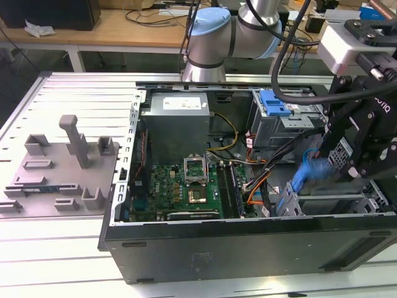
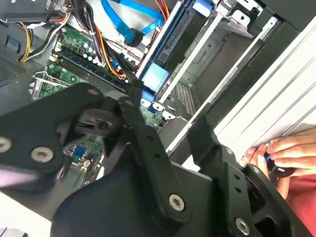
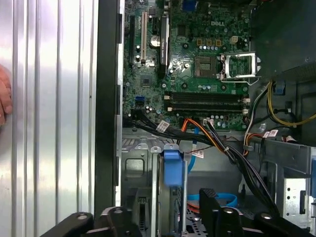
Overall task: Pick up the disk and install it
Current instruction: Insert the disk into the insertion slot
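The disk (image 3: pixel 170 190) stands on edge in a slot of the metal drive cage (image 3: pixel 136 165) at the front of the open computer case, with its blue bracket tab (image 3: pixel 172 167) facing the motherboard. The second wrist view has the same blue tab (image 2: pixel 157 78) at the end of the slot. My gripper (image 3: pixel 163 210) hangs over the cage with its black fingers (image 3: pixel 210 200) spread on either side of the disk's edge, open, with a gap to the disk on both sides. In the exterior view the gripper (image 1: pixel 338 167) sits low over the case's right end.
A green motherboard (image 1: pixel 186 186) with an empty CPU socket lies mid-case, and black, orange and blue cables (image 3: pixel 217 140) run past the cage. A blue latch piece (image 1: pixel 273 102) tops the upper bay. A person's hand (image 2: pixel 286 150) rests outside the case wall. A grey fixture plate (image 1: pixel 59 167) lies at the exterior view's left.
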Robot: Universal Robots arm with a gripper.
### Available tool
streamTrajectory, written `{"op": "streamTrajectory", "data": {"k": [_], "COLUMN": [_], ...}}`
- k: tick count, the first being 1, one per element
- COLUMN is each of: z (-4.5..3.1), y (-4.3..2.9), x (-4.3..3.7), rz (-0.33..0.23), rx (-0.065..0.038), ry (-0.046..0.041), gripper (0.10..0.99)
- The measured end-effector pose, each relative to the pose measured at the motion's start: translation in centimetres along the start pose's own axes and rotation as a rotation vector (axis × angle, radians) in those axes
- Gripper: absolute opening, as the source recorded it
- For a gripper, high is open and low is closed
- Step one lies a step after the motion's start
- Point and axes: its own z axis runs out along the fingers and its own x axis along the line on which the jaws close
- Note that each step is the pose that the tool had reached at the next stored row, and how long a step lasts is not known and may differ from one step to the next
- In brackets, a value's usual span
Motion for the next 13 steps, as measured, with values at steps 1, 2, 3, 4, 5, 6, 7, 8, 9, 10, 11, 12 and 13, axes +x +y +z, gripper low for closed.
{"op": "streamTrajectory", "data": {"k": [1,2,3,4,5,6,7,8,9,10,11,12,13], "z": [0.0,0.01,0.0,0.0,0.0,0.0,0.0,0.0,0.0,0.0,0.0,0.0,0.0], "y": [0.0,0.0,-0.01,0.0,0.0,0.0,0.0,0.0,0.0,0.0,0.0,0.0,0.0], "x": [0.0,0.0,-0.01,-0.01,-0.01,-0.01,-0.01,-0.01,-0.02,-0.02,-0.02,-0.02,-0.02], "rz": [0.0,0.0,0.0,0.0,0.0,0.0,0.0,0.0,0.0,0.0,0.0,0.0,0.0], "rx": [0.0,0.0,0.0,0.0,0.0,0.0,0.0,0.0,0.0,0.0,0.0,0.0,0.0], "ry": [0.0001,0.0013,0.0032,0.0046,0.0057,0.0067,0.0079,0.0087,0.0097,0.0106,0.0117,0.0127,0.0137], "gripper": [0.62,0.682,0.682,0.682,0.682,0.682,0.682,0.682,0.682,0.682,0.682,0.682,0.682]}}
